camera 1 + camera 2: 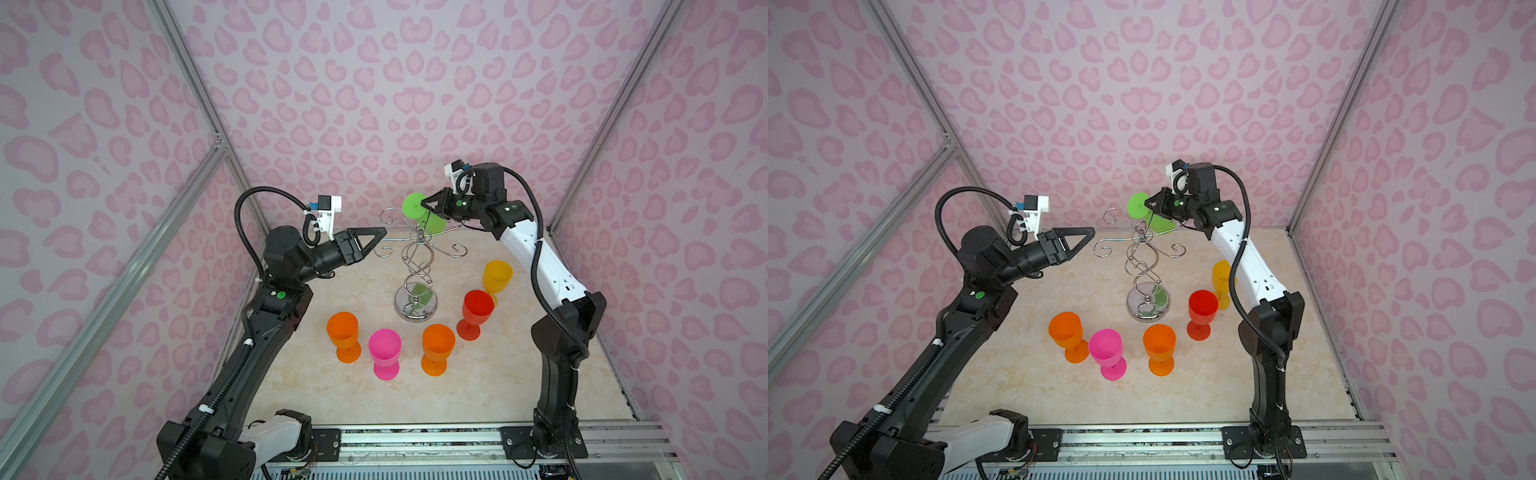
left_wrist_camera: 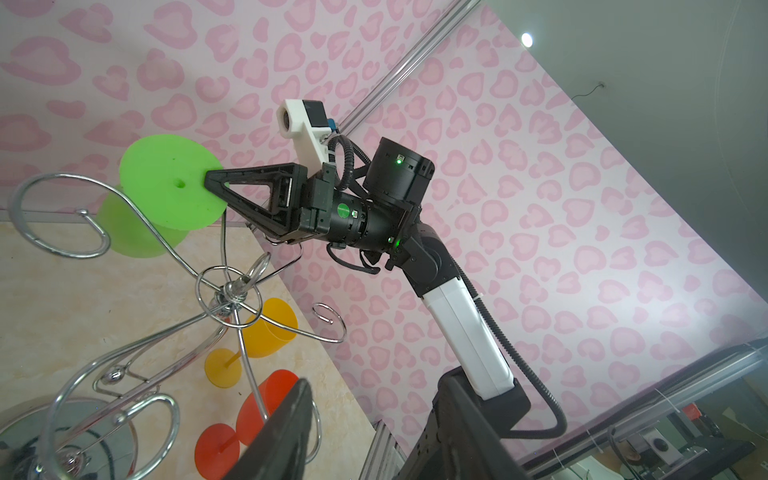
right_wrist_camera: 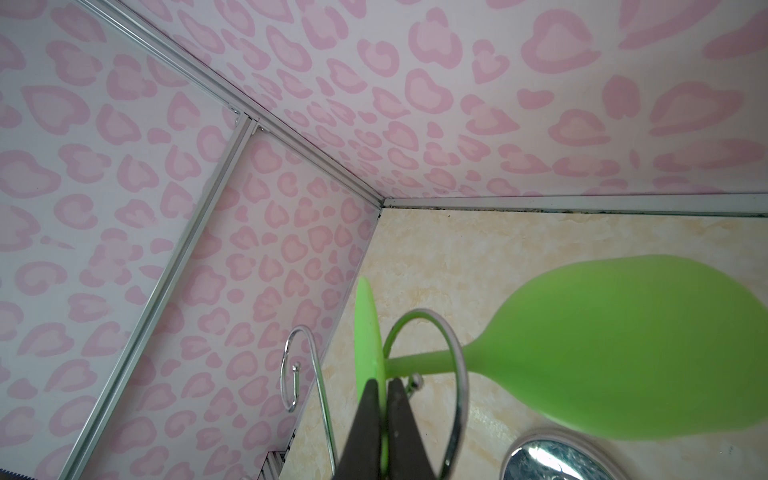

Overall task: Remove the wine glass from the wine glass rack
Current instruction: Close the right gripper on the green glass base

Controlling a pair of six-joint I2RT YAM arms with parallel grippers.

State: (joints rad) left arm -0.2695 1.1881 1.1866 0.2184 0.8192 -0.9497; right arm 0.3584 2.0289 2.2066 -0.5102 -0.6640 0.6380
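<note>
A green wine glass (image 1: 436, 224) (image 1: 1138, 205) hangs foot-up and tilted on the chrome wine glass rack (image 1: 417, 266) (image 1: 1142, 266) at the back of the table. Its stem passes through one curled hook (image 3: 453, 345). My right gripper (image 1: 424, 204) (image 3: 383, 382) is shut on the edge of the glass's flat foot (image 2: 166, 178); the two fingers pinch the thin disc from both sides. My left gripper (image 1: 380, 230) (image 2: 374, 382) stands open at hook height, just left of the rack, with nothing between its fingers.
Several plastic glasses stand upright around the rack's mirrored base (image 1: 415, 309): two orange (image 1: 343, 332) (image 1: 437, 345), a pink (image 1: 385, 349), a red (image 1: 476, 309) and a yellow (image 1: 497, 276). The back wall is close behind the rack.
</note>
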